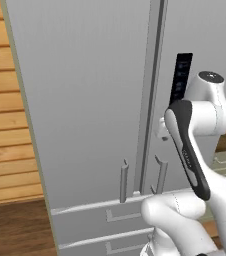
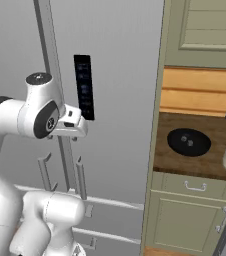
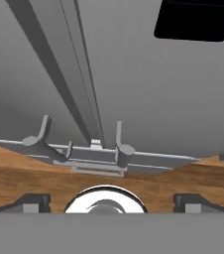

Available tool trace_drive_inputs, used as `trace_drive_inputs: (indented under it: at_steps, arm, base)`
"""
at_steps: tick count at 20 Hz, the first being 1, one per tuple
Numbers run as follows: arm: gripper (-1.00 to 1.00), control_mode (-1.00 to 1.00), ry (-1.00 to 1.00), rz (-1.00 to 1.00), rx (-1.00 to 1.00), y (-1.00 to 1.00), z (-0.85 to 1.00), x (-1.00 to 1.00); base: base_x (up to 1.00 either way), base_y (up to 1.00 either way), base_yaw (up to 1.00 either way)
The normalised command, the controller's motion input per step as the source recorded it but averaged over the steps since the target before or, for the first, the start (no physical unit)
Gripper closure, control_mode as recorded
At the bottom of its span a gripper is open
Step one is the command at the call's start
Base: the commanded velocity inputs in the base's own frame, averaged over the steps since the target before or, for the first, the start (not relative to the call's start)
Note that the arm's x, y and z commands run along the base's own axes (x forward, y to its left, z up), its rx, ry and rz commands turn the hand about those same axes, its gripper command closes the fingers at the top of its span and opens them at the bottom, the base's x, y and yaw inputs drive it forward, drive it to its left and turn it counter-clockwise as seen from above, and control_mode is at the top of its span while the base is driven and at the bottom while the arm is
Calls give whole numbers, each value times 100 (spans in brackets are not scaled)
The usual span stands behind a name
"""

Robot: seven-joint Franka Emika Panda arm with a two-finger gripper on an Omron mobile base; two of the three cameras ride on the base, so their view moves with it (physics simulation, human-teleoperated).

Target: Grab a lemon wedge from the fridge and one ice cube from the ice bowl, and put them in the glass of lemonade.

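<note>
Here the gripper (image 3: 111, 201), spread wide and empty, faces the closed fridge (image 3: 134, 89) near its handles (image 3: 120, 146).

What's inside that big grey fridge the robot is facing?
That cannot be seen: both doors of the fridge are shut, so its shelves and contents are covered. Visible are its bar handles, a dark panel on one door, and the open gripper hovering in front.
</note>
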Motion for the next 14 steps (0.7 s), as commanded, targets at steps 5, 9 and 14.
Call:
trace_drive_inputs:
  at_steps: [5,9,14]
  arm:
    - [-100,-100,0,0,0,-2,0,-7]
    - [-100,100,0,0,0,-8,0,-19]
    - [-100,100,0,0,0,0,0,0]
  base:
    - [0,0,0]
    - [-23,-12,0]
    - [-26,-71,0]
